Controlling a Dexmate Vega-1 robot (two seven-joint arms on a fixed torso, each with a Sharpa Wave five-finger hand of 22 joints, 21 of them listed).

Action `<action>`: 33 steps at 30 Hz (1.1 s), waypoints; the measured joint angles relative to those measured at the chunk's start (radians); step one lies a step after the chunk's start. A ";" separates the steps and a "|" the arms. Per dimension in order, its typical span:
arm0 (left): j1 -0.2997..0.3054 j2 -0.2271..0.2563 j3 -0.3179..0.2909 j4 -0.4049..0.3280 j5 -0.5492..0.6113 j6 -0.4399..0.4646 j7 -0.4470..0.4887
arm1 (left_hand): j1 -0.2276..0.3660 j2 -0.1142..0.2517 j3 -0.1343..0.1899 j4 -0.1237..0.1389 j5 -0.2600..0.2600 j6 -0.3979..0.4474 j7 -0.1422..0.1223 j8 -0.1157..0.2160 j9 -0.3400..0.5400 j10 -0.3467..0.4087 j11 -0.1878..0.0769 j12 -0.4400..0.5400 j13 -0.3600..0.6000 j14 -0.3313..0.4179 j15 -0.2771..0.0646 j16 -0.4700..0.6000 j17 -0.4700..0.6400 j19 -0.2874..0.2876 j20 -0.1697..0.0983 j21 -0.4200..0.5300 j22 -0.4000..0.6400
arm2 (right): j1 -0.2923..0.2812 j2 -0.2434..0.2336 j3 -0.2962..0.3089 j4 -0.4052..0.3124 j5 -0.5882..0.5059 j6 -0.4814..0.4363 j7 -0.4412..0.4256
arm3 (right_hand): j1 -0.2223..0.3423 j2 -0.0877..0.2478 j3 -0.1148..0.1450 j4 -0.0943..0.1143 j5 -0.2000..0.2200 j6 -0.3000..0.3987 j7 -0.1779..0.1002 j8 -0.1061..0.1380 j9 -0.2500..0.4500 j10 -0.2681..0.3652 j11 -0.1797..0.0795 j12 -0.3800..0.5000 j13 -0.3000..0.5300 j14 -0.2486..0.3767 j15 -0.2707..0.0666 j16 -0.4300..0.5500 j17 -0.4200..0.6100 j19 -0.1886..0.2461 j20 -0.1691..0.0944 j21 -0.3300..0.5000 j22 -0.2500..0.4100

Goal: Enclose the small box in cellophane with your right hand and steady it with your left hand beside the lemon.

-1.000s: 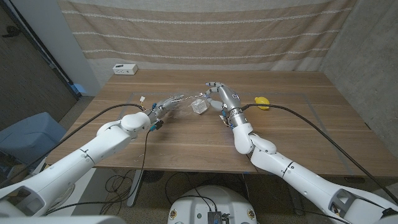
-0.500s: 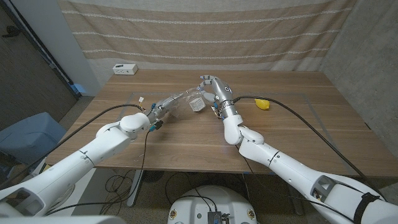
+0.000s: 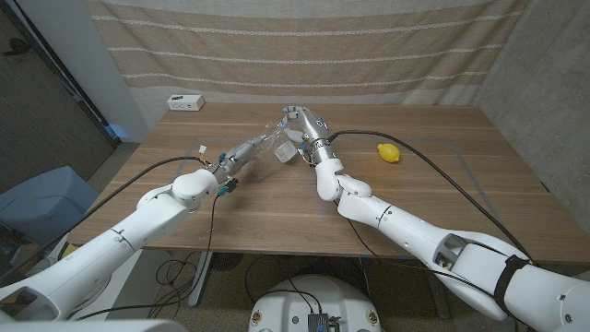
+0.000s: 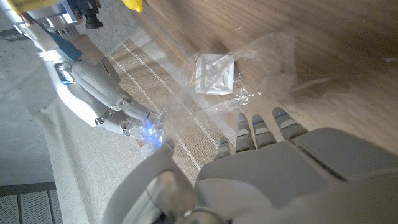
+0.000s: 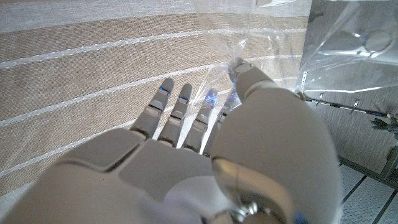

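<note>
**Cellophane Sheet Under Tension: Failure Risks at This Stage**

Cellophane (image 3: 267, 146) is stretched between both hands above the far middle of the wooden table (image 3: 433, 198). The right hand (image 3: 302, 129) is raised near the far edge and pinches an upper corner of the sheet between thumb and fingertip; the right wrist view shows the film bunched at its fingers (image 5: 238, 71). The left hand (image 3: 238, 161) sits toward the left of the table's middle with its fingers reaching onto the near edge of the sheet. Whether it grips the film or only presses it cannot be told from these views.

The small box (image 4: 213, 73) lies inside the film, hanging above the table, with loose folds around it. The lemon (image 3: 390, 152) sits well apart, toward the right edge.

**Probable faults**

1. Film slip. The right hand's pinch covers only a small corner; a quick pull may draw the sheet free and the fold would collapse.
2. Box swing. If the left hand does not anchor the film, tension from the right hand could swing the hanging box.
3. Tearing or clinging. Thin film under diagonal tension may split or stick to itself before the box is covered.
4. Misplacement. The wrap is proceeding far from the lemon, so the task's stated position is not met.
</note>
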 measured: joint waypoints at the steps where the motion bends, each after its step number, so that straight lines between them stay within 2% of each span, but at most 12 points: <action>1: 0.002 0.000 -0.002 0.001 -0.003 -0.001 0.000 | 0.000 0.000 -0.006 -0.001 0.000 0.000 0.000 0.000 0.000 -0.003 0.003 0.000 0.000 0.000 0.000 0.000 0.000 -0.002 0.002 0.000 0.000 | 0.014 0.012 -0.009 0.024 0.000 0.000 -0.005 | 0.000 0.000 0.000 0.000 0.000 0.000 0.000 0.000 0.000 0.004 0.003 0.000 0.000 0.000 0.000 0.000 -0.001 0.000 0.000 0.000 0.000; 10: 0.015 0.001 -0.014 0.015 -0.024 -0.008 -0.002 | -0.004 -0.004 -0.008 -0.001 0.000 -0.009 -0.002 0.000 0.000 -0.008 0.008 -0.004 0.000 -0.006 0.005 0.000 0.000 -0.008 0.008 0.000 0.000 | 0.123 0.102 -0.089 0.207 -0.004 -0.003 -0.045 | 0.003 0.003 0.000 0.000 -0.007 0.000 0.000 0.000 0.000 0.012 0.002 0.000 0.000 0.005 0.005 0.000 0.002 0.000 0.000 0.000 0.000; 11: 0.016 0.001 -0.014 0.016 -0.026 -0.011 -0.002 | -0.004 -0.004 -0.008 -0.001 0.000 -0.011 -0.004 0.000 0.000 -0.008 0.008 -0.005 0.000 -0.006 0.005 0.000 0.000 -0.012 0.012 0.000 0.000 | 0.124 0.102 -0.089 0.208 -0.004 -0.003 -0.045 | 0.003 0.003 0.000 0.000 -0.007 0.000 0.000 0.000 0.000 0.012 0.002 -0.002 0.002 0.005 0.005 0.000 0.002 0.000 0.000 0.000 0.000; 15: 0.030 0.003 -0.023 0.018 -0.029 -0.031 0.002 | -0.009 -0.009 -0.012 0.003 0.004 -0.022 -0.045 0.000 0.000 -0.011 0.010 -0.005 0.000 -0.011 0.010 0.000 0.000 -0.013 0.012 0.000 0.000 | 0.180 0.154 -0.138 0.310 -0.009 -0.004 -0.056 | -0.003 0.008 -0.004 0.004 -0.007 -0.004 0.004 -0.004 0.000 0.018 -0.004 -0.008 0.005 0.005 0.005 0.000 0.006 0.000 0.000 0.000 0.000; 17: 0.044 0.003 -0.032 0.012 -0.023 -0.050 0.019 | -0.011 -0.011 -0.016 0.001 0.004 -0.026 -0.049 0.000 0.000 -0.020 0.008 -0.009 0.000 -0.011 0.010 0.000 0.000 -0.013 0.012 0.000 0.000 | 0.201 0.173 -0.156 0.350 -0.012 -0.002 -0.061 | -0.003 0.008 -0.004 0.004 -0.007 -0.006 0.005 -0.004 0.000 0.018 -0.004 -0.007 0.005 0.005 0.005 0.000 0.006 0.000 0.000 0.000 0.000; 19: 0.060 0.003 -0.043 0.002 -0.013 -0.066 0.039 | -0.013 -0.013 -0.020 0.003 0.004 -0.026 -0.049 0.000 0.000 -0.034 -0.006 -0.013 0.000 -0.011 0.010 0.000 0.000 -0.013 0.012 -0.002 0.000 | 0.221 0.194 -0.173 0.390 -0.012 0.002 -0.066 | -0.003 0.008 -0.004 0.004 -0.007 -0.006 0.005 -0.004 0.000 0.021 -0.007 -0.007 0.005 0.005 0.005 0.000 0.004 0.000 0.000 -0.004 0.000; 23: 0.095 0.002 -0.065 -0.025 0.046 -0.111 0.125 | -0.018 -0.018 -0.024 0.000 0.004 -0.023 -0.058 0.004 0.000 -0.052 -0.031 -0.016 0.000 -0.011 0.003 -0.004 0.000 -0.018 0.018 -0.011 0.000 | 0.277 0.261 -0.218 0.514 -0.007 0.022 -0.072 | -0.006 0.011 -0.004 0.004 -0.007 -0.006 0.005 -0.008 0.000 0.021 -0.007 -0.007 0.005 0.009 0.001 0.000 0.003 0.000 0.000 -0.004 0.000; 24: 0.136 -0.004 -0.090 -0.056 0.067 -0.120 0.151 | -0.018 -0.018 -0.024 0.000 0.004 -0.012 -0.055 0.008 0.000 -0.051 -0.031 -0.016 0.000 -0.011 0.003 -0.004 0.000 -0.018 0.018 -0.011 0.000 | 0.289 0.277 -0.229 0.543 0.003 0.039 -0.073 | -0.007 0.012 -0.004 0.004 -0.007 -0.006 0.005 -0.008 0.000 0.021 -0.007 -0.007 0.005 0.011 0.000 0.000 0.003 0.000 0.000 -0.004 0.000; 27: 0.164 -0.010 -0.106 -0.078 0.121 -0.137 0.214 | -0.018 -0.018 -0.028 -0.004 0.004 0.037 -0.047 0.022 0.000 -0.031 -0.051 -0.010 0.000 0.009 -0.010 -0.002 0.000 -0.007 0.019 -0.011 0.000 | 0.319 0.313 -0.259 0.619 0.016 0.049 -0.064 | -0.008 0.013 -0.007 0.007 -0.015 -0.006 0.005 -0.008 0.000 0.024 -0.011 -0.007 0.005 0.011 0.000 0.000 0.003 0.000 0.000 -0.004 0.000; 30: 0.221 -0.031 -0.142 -0.127 0.198 -0.152 0.300 | -0.018 -0.018 -0.032 -0.008 0.004 0.078 -0.042 0.030 -0.005 0.001 -0.053 0.000 0.000 0.034 -0.017 0.000 0.000 0.023 0.021 -0.003 -0.005 | 0.355 0.350 -0.305 0.701 0.053 0.053 -0.012 | -0.009 0.015 -0.008 0.008 -0.015 -0.006 0.005 -0.008 0.000 0.025 -0.011 -0.007 0.005 0.011 0.000 0.000 0.003 0.000 0.000 -0.004 0.000; 33: 0.268 -0.054 -0.172 -0.166 0.299 -0.169 0.407 | -0.018 -0.019 -0.030 -0.017 0.004 0.116 -0.036 0.030 -0.005 0.036 -0.053 0.011 0.000 0.063 -0.020 0.007 -0.002 0.055 0.021 0.005 -0.005 | 0.386 0.371 -0.354 0.743 0.088 0.045 0.044 | -0.012 0.017 -0.010 0.006 -0.015 -0.006 0.005 -0.008 -0.001 0.027 -0.009 -0.013 0.005 0.011 0.000 0.000 0.003 0.000 0.000 -0.004 0.000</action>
